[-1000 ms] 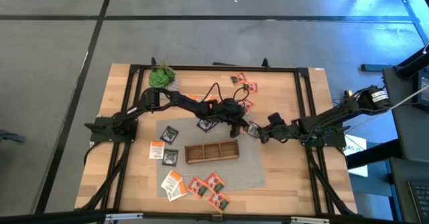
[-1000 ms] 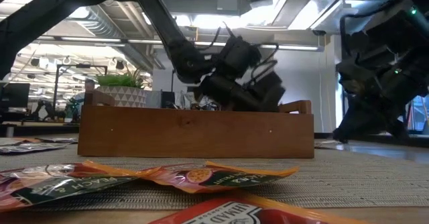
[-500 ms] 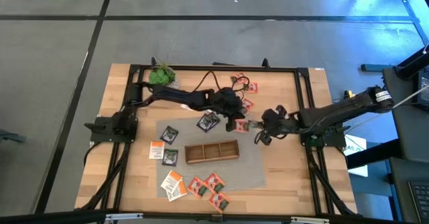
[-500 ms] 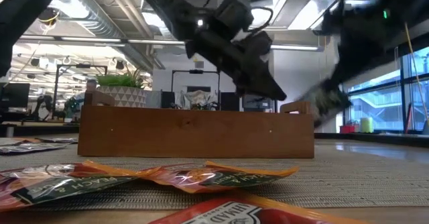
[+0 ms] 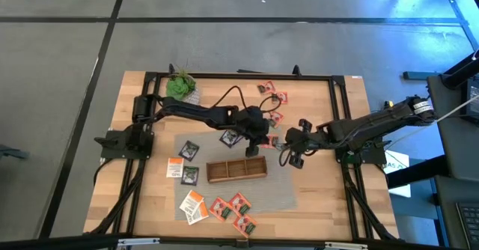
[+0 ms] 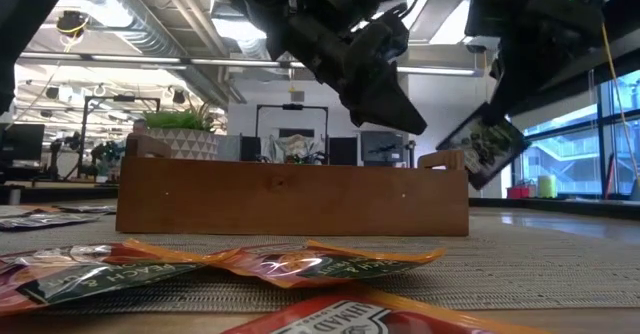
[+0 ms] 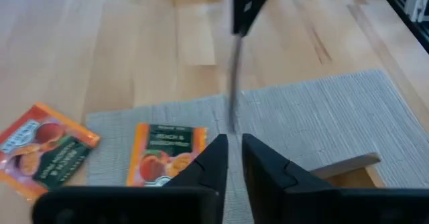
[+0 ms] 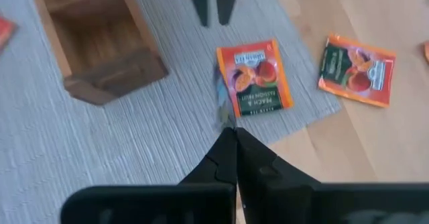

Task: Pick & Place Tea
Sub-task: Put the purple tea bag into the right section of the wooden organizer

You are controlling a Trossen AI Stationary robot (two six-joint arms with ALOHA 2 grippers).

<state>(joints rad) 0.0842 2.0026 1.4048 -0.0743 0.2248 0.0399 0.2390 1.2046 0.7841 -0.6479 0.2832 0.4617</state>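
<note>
Your right gripper [image 8: 228, 133] is clamped on a dark tea sachet [image 6: 482, 146], hanging tilted in the air beyond the wooden tray's [image 5: 236, 169] right end. Your left gripper [image 7: 233, 158] faces it, fingers slightly apart, empty. An orange sachet [image 8: 255, 77] on the mat [image 8: 134, 150] reads "PEACH & PASSIONFRUIT"

I see a woven grey mat [image 8: 134, 143] with rough ribbed cloth under my jaws. The table [image 7: 100, 56] beyond it is pale smooth wood with visible grain. The tray [image 8: 100, 43] is darker brown wood, matt. The tea sachets [image 8: 255, 76] look like glossy printed paper.
</note>
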